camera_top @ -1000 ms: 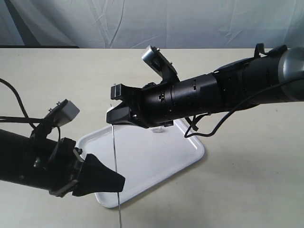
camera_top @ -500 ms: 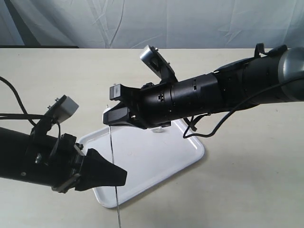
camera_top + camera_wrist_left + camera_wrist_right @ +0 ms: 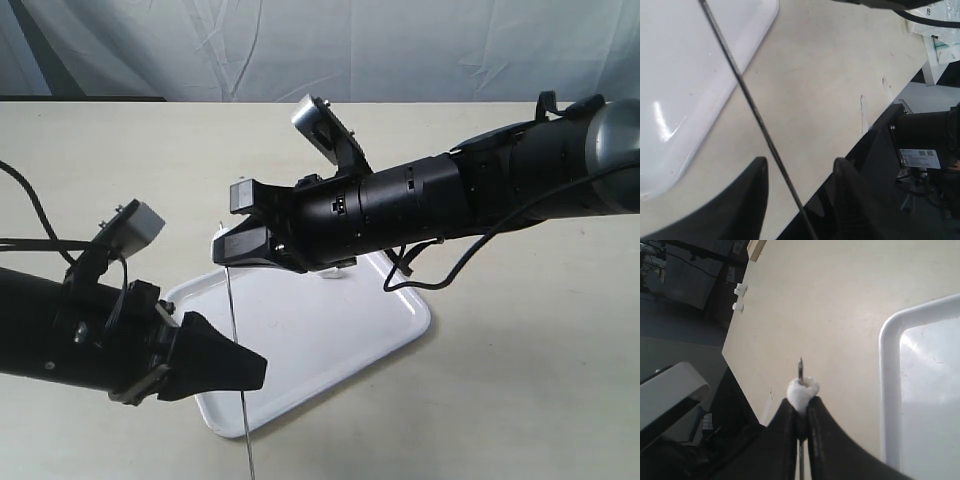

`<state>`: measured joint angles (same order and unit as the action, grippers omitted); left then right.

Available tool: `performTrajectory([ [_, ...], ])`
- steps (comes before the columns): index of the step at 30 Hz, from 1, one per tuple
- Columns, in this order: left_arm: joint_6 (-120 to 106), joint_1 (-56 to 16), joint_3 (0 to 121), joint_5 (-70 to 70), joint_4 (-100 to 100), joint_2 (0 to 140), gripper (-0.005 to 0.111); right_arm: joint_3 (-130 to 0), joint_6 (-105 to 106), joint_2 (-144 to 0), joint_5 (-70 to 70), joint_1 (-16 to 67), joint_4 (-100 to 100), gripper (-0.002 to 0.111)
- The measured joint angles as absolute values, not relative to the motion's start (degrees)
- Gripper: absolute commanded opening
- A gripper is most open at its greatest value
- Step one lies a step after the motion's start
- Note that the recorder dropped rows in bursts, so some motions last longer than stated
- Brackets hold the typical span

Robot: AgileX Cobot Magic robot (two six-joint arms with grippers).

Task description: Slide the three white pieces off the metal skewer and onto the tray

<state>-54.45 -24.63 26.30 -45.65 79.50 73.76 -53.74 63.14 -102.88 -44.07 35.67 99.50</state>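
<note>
The thin metal skewer (image 3: 235,330) stands nearly upright over the near left part of the white tray (image 3: 390,320). My right gripper (image 3: 801,402) is shut on one white piece (image 3: 802,390) threaded near the skewer's tip (image 3: 800,367), and the rod runs down between its fingers. In the exterior view that gripper (image 3: 222,250) sits at the skewer's top end. My left gripper (image 3: 799,165) is open. The skewer (image 3: 750,100) passes between its fingers (image 3: 757,172) without visibly touching either, beside the tray's rim (image 3: 760,35). Another white piece is partly visible on the tray, below the right gripper.
The tray lies on a beige table (image 3: 520,380). A black cable (image 3: 400,280) droops from the right arm over the tray's far corner. The table's edge and dark equipment (image 3: 920,135) show close to the left gripper. Two small white objects (image 3: 739,295) lie near the table's edge.
The left gripper has barely moved. The right gripper has edged left, tilting the skewer's top end left.
</note>
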Motion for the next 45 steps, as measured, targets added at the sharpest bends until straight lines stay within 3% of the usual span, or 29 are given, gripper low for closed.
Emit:
performTrajectory([
  [3,-54.5,-24.6,26.3,-46.0,79.3,73.8,0.028,-53.7,63.1,-102.9,-43.8,35.7,99.5,-0.001],
  [19,-54.5,-24.6,26.3,-41.8,85.9,73.9,0.033,-58.5,63.0,-102.3,-38.8,35.7,99.7,-0.001],
  [22,-54.5,-24.6,26.3,-40.9,86.1,73.9,0.027,-58.5,63.0,-102.3,-38.6,35.7,99.7,-0.001],
  [28,-54.5,-24.6,26.3,-40.2,85.9,73.9,0.000,-58.5,62.9,-102.3,-38.0,35.7,99.7,-0.001],
  [45,-53.8,-24.6,26.1,-36.8,80.0,73.9,0.000,-58.5,63.6,-102.2,-38.1,35.7,99.8,-0.001],
])
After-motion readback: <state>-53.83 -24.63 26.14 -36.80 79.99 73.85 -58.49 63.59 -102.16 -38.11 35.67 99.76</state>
